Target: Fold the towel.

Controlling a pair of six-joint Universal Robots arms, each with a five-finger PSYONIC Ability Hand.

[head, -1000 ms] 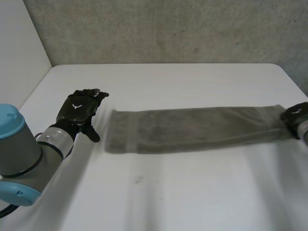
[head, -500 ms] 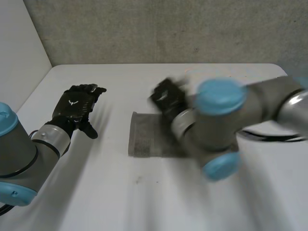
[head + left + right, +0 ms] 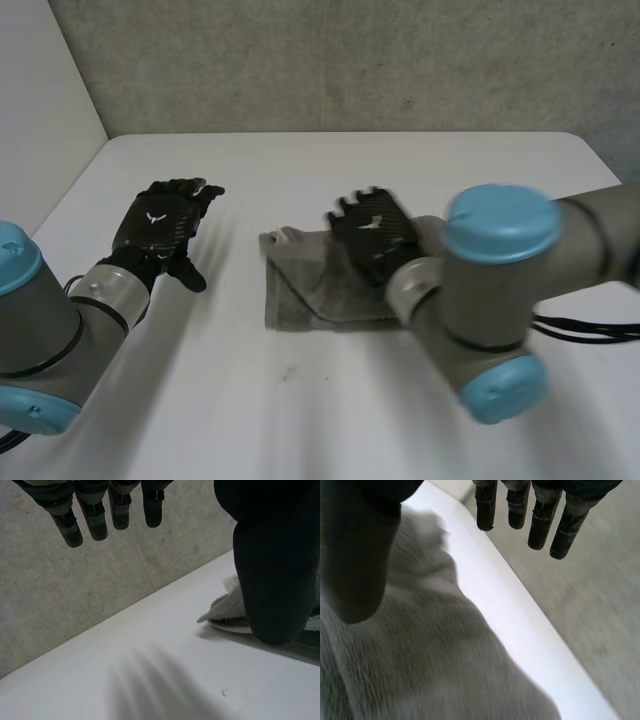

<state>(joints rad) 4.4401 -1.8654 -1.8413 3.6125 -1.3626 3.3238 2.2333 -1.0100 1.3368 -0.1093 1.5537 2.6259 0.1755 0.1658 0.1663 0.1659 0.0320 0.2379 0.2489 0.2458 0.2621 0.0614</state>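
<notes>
right hand (image 3: 372, 235) spread, holding nothing, over folded towel (image 3: 300, 295) | left hand (image 3: 160, 225) spread, apart, above bench (image 3: 300, 420) | risk: fingers may snag top layer, skewing fold

The left hand (image 3: 160, 228) is a black, woven-looking shell of fingers and a thumb, with a small white emblem (image 3: 157, 219) on its back. The right hand (image 3: 372, 232) is the same black and bears the same white mark. Behind each hand sits a silvery wrist ring (image 3: 105, 290), then a thick grey cylindrical arm (image 3: 45, 335) finished with round light-blue caps (image 3: 500, 222). Seen close, the fingers (image 3: 95, 520) show grey bands between black segments, and the thumb (image 3: 272, 570) is plain matte black.
</notes>
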